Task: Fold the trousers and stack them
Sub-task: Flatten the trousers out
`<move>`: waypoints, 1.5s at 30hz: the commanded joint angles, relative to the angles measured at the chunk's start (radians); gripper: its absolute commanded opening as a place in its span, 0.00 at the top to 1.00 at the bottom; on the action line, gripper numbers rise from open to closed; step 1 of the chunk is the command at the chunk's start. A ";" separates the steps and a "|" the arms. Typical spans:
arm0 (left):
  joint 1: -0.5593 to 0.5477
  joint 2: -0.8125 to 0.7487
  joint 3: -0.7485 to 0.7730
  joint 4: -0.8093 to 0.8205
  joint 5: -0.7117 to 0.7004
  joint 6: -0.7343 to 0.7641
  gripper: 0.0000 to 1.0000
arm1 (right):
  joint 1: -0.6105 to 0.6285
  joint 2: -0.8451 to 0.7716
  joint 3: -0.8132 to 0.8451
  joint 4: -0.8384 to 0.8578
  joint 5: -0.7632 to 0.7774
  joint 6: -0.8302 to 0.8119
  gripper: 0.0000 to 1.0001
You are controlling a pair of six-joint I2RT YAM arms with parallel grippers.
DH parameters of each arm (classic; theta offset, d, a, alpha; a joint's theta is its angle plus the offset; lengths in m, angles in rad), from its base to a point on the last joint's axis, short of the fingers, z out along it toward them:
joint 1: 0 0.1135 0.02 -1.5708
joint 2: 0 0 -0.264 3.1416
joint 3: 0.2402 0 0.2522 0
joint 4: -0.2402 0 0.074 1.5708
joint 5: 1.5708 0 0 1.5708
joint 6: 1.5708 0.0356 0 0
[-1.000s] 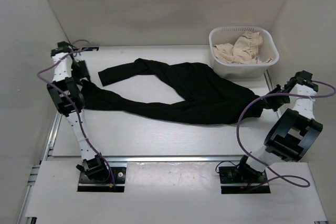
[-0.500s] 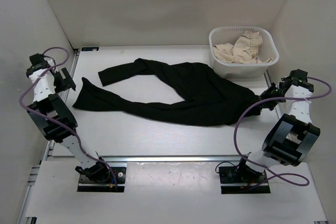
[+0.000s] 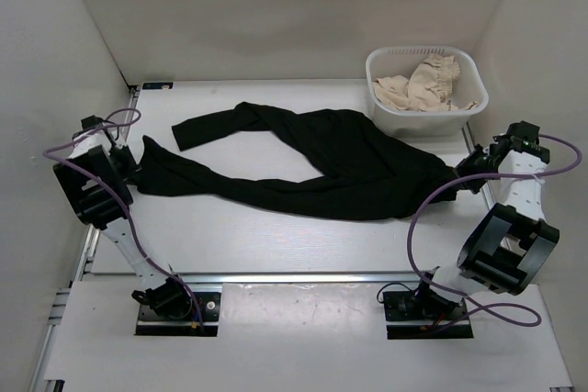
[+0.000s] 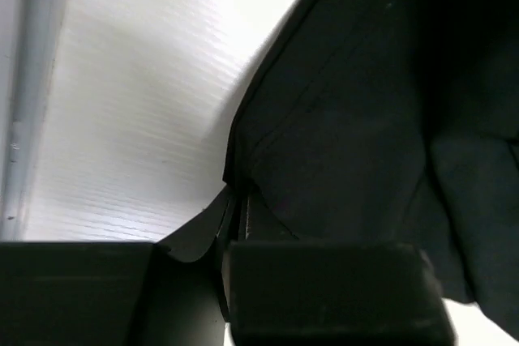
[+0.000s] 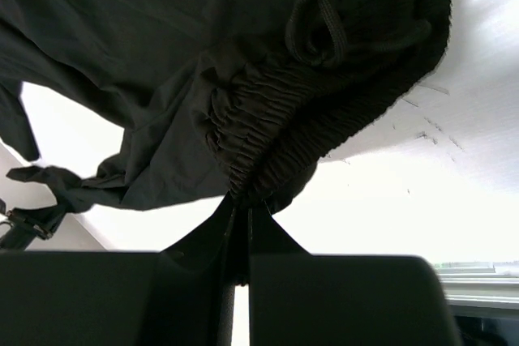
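The black trousers (image 3: pixel 303 158) lie stretched across the middle of the white worktop (image 3: pixel 276 236), from its left edge to its right edge. The left end effector (image 4: pixel 235 204) is pinched tight on the end of one leg, close to the left edge. The right end effector (image 5: pixel 241 204) is pinched tight on the bunched stretchy waistband, close to the right edge. Holding both ends like this probably lets the two arms pull the cloth flat and straight, so it can be folded neatly. The near leg runs in a long line between the two grips. The other leg is free. It bends away toward the far left part of the worktop, so the two legs make an open V shape and do not lie on top of each other yet. That loose leg will likely need to be brought over before a tidy fold can be made. A white basket (image 3: pixel 404 121) sits in the far right corner, just beside the waist part of the trousers. A crumpled beige cloth (image 3: pixel 423 84) lies inside it. The basket is close enough that the right arm could bump it if it lifts toward the far edge. Purple cables (image 3: pixel 418 218) loop off both arms but hang clear of the cloth. The near part of the worktop has nothing on it that would block a fold.
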 commanded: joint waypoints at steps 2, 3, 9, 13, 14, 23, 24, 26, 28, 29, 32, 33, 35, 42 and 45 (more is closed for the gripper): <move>0.073 -0.064 -0.052 -0.037 0.076 -0.003 0.86 | -0.025 -0.036 0.112 -0.050 0.018 -0.011 1.00; 0.096 -0.090 -0.040 -0.049 0.064 -0.003 0.86 | -0.025 -0.036 0.144 -0.077 0.031 -0.011 1.00; 0.255 -0.236 0.031 -0.129 -0.064 -0.003 0.86 | -0.054 -0.009 0.417 -0.163 0.162 0.042 1.00; 0.277 -0.262 0.019 -0.138 -0.112 -0.003 0.86 | -0.054 0.024 0.477 -0.199 0.210 0.042 1.00; 0.277 -0.271 0.007 -0.138 -0.126 -0.003 0.86 | -0.054 0.024 0.448 -0.199 0.210 0.042 1.00; 0.286 -0.327 -0.124 -0.138 -0.186 -0.003 0.86 | -0.074 -0.056 0.200 -0.202 0.378 0.032 1.00; 0.295 -0.337 -0.142 -0.138 -0.197 -0.003 0.86 | -0.074 -0.076 0.125 -0.202 0.408 0.032 1.00; 0.296 -0.368 -0.214 -0.138 -0.238 -0.003 0.86 | -0.074 -0.143 0.019 -0.202 0.478 0.045 1.00; 0.305 -0.396 -0.274 -0.138 -0.249 -0.003 0.86 | -0.074 -0.197 -0.174 -0.192 0.565 0.054 1.00; 0.305 -0.405 -0.304 -0.138 -0.249 -0.003 0.86 | -0.074 -0.214 -0.228 -0.182 0.580 0.054 1.00; 0.328 -0.405 -0.395 -0.115 -0.267 -0.003 0.86 | -0.074 -0.286 -0.365 -0.182 0.640 0.087 1.00; 0.328 -0.405 -0.395 -0.115 -0.267 -0.003 0.86 | -0.074 -0.300 -0.365 -0.173 0.640 0.088 1.00; 0.338 -0.394 -0.406 -0.115 -0.276 -0.003 0.86 | -0.106 -0.300 -0.319 -0.200 0.660 0.115 1.00; 0.366 -0.394 -0.415 -0.097 -0.328 -0.003 0.86 | -0.204 -0.266 -0.320 -0.222 0.676 0.172 0.95; 0.394 -0.403 -0.437 -0.057 -0.358 -0.003 0.86 | -0.214 -0.257 -0.330 -0.222 0.725 0.171 0.79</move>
